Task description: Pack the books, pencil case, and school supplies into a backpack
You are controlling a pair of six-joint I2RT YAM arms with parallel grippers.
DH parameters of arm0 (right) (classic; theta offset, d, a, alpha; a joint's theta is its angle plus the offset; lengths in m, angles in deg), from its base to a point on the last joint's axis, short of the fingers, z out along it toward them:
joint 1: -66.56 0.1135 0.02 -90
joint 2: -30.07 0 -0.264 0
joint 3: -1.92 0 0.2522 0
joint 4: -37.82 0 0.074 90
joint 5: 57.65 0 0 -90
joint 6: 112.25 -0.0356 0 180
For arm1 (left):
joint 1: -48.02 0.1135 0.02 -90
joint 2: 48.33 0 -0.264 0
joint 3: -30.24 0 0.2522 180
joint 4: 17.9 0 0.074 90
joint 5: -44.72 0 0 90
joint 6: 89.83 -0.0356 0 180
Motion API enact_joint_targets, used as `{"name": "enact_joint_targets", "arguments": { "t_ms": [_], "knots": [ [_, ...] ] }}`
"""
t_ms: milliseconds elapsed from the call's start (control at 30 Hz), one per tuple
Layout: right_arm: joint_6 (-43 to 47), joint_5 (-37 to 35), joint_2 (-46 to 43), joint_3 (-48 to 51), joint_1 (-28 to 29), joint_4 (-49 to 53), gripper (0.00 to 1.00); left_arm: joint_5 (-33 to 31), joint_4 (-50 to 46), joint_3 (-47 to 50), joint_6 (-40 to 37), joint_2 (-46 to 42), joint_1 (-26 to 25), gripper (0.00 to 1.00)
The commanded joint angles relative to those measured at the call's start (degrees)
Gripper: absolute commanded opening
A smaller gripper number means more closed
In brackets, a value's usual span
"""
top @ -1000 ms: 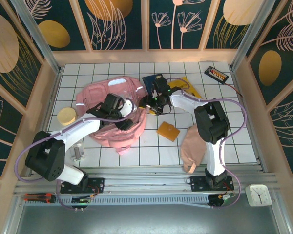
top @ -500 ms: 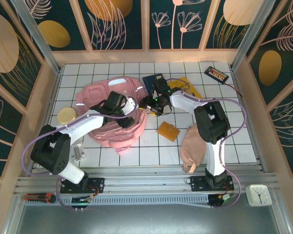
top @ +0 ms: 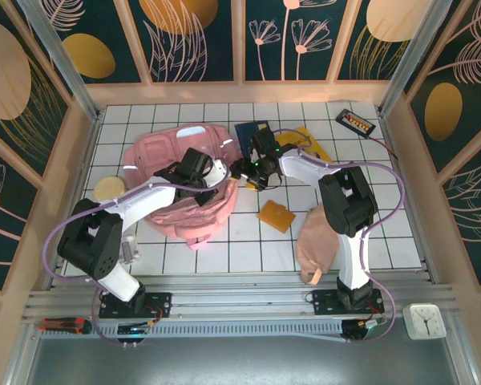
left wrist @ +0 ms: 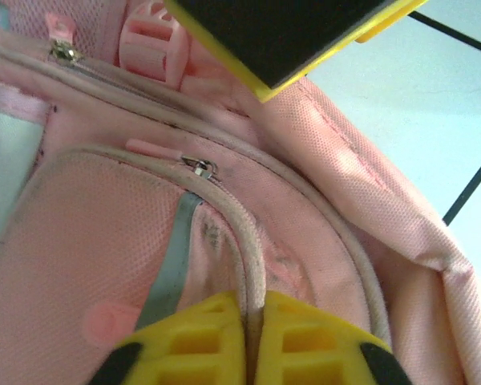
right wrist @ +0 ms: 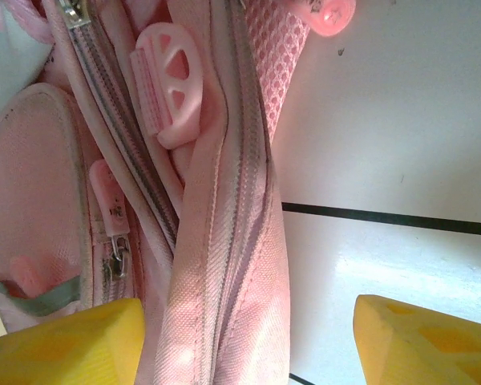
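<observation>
The backpack point(top: 156, 152) lies on the left of the counter point(top: 248, 249), its zipped rim toward the right arm. The left hand point(left wrist: 251, 321) pinches a pocket seam. The right hand point(right wrist: 248, 337), jaws wide, straddles that rim, nearer the books point(top: 251, 131).

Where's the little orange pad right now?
In the top view, the orange pad lies on the table right of centre, between the backpack and the pencil case.
</observation>
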Motion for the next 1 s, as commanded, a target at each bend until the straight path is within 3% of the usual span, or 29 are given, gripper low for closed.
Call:
{"name": "enact_joint_targets", "arguments": {
  "t_ms": [0,133,333,467,567,700,833,967],
  "knots": [
    [1.46,0.04,-2.35,1.16,-0.28,1.39,0.7,-0.03,-2.51,-1.71,0.74,0.61,0.45,0.0],
    [2.63,-3.86,-5.85,3.27,-0.96,-0.04,0.72,0.12,-2.9,-1.28,0.58,-2.95,0.45,0.0],
    [8.79,-6.42,-19.15,13.14,-5.0,-16.64,0.79,0.1,-1.31,0.78,-0.74,-12.28,0.49,0.0],
    [25.94,-2.45,-25.88,20.49,-5.67,-32.2,0.79,1.7,-2.17,0.57,-1.7,-16.69,0.62,0.0],
    [44.61,6.66,-30.92,30.19,-5.91,-45.57,0.78,1.8,-2.81,0.57,-2.44,-18.85,0.88,0.0],
    [63.19,13.71,-28.93,31.25,-7.45,-40.97,0.53,2.88,-3.68,0.48,-3.12,-21.07,2.71,0.0],
    [71.29,19.68,-23.32,29.94,-8.5,-37.89,0.53,5.72,-4.14,0.32,-3.5,-23.23,5.69,0.0],
    [73.29,24.12,-16.78,27.01,-8.41,-38.3,0.56,7.42,-5.68,-0.79,-4.2,-24.44,6.55,0.0]
  ]
}}
